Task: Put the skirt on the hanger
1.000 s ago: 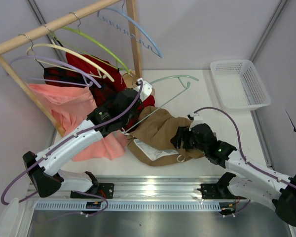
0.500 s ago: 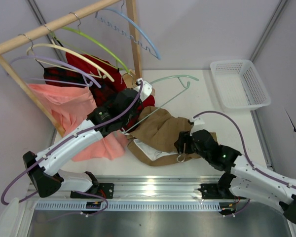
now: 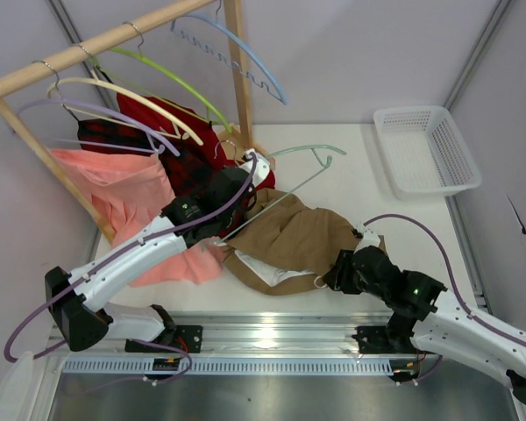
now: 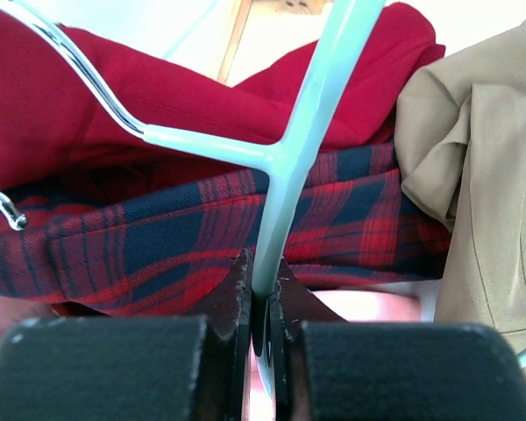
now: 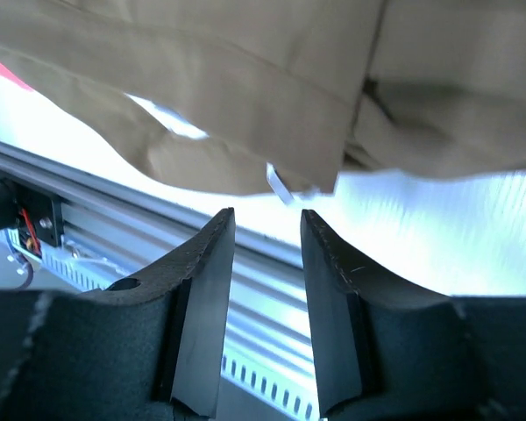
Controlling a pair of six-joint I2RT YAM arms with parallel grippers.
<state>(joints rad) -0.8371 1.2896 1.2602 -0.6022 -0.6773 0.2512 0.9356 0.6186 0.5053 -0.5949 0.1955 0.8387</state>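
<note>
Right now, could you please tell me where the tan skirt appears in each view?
Top external: skirt crumpled at centre.
Left wrist: right edge.
Right wrist: across the top, above the open right hand.
Shared landmark: the hanger, in the top and left wrist views only.

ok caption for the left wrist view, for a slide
The left fingers clamp the pale green hanger, with a plaid skirt behind it and the tan skirt at right.
</note>
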